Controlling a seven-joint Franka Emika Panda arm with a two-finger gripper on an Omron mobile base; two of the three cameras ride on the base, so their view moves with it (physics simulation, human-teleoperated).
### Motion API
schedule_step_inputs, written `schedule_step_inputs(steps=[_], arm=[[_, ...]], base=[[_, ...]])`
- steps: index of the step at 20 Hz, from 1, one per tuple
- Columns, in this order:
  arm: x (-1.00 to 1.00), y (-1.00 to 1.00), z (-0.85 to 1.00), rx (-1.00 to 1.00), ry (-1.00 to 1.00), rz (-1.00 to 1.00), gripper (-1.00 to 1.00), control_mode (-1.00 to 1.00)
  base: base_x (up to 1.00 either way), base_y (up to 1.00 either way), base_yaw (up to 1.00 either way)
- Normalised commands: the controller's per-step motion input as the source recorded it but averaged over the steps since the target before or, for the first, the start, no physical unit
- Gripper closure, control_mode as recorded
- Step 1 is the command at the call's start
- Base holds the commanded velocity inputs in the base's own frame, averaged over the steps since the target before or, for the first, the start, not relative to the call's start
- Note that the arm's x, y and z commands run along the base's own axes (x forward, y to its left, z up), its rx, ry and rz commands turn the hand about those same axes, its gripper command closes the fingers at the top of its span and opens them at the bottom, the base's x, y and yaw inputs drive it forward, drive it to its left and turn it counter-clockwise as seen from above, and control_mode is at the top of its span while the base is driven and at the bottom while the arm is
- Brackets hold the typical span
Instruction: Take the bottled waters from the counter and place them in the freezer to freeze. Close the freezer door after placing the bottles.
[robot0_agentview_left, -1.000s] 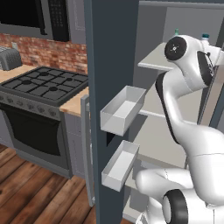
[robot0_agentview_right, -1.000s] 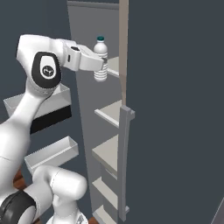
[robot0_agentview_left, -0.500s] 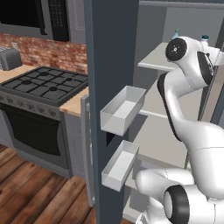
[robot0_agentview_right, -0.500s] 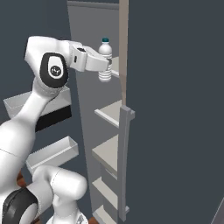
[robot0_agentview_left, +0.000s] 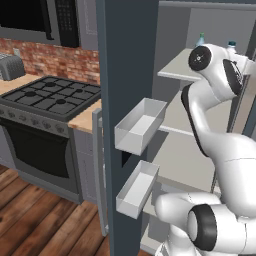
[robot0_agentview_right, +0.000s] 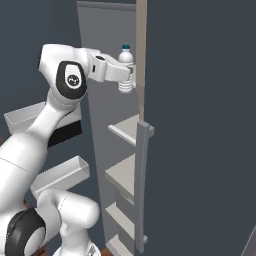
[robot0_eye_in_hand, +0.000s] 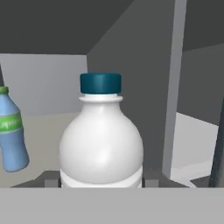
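Looking across my screens, I see the freezer (robot0_agentview_left: 200, 125) standing open, its pale shelves stacked one above another, and the freezer door (robot0_agentview_left: 127, 75) swung out toward the stove (robot0_agentview_left: 45, 100), two white bins (robot0_agentview_left: 140, 125) jutting from its inner face. From the right base view I see the long grey bar handle (robot0_agentview_right: 142, 175) running down the edge of a dark panel. Just past the stove, the worktop (robot0_agentview_left: 87, 116) shows as a tan strip beside the door.

My arm reaches up into the top of the freezer. The pincer (robot0_agentview_right: 126, 77) is closed around the whitish bottle (robot0_agentview_right: 126, 70), gripping it around the middle of the body, blue cap up and the bottle upright. In the hand view that bottle sits close and centred, above the upper shelf (robot0_eye_in_hand: 43, 131). The blue-tinted bottle (robot0_eye_in_hand: 11, 131) with the green label is to its left on that same shelf, apart from it and looking tilted in that view.
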Motion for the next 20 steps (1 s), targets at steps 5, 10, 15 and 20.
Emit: schedule_step_inputs(steps=[5, 10, 15, 20], arm=[[0.17, -0.01, 0.07, -0.08, -0.01, 0.0, 1.0, -1.0], [0.36, -0.22, -0.03, -0.04, 0.0, 0.0, 1.0, -1.0], [0.35, -0.21, -0.17, 0.0, 0.04, 0.0, 1.0, -1.0], [0.27, -0.09, -0.17, 0.0, 0.0, 0.0, 1.0, -1.0]], base=[[0.0, 0.0, 0.0], [0.0, 0.0, 0.0], [0.0, 0.0, 0.0], [0.0, 0.0, 0.0]])
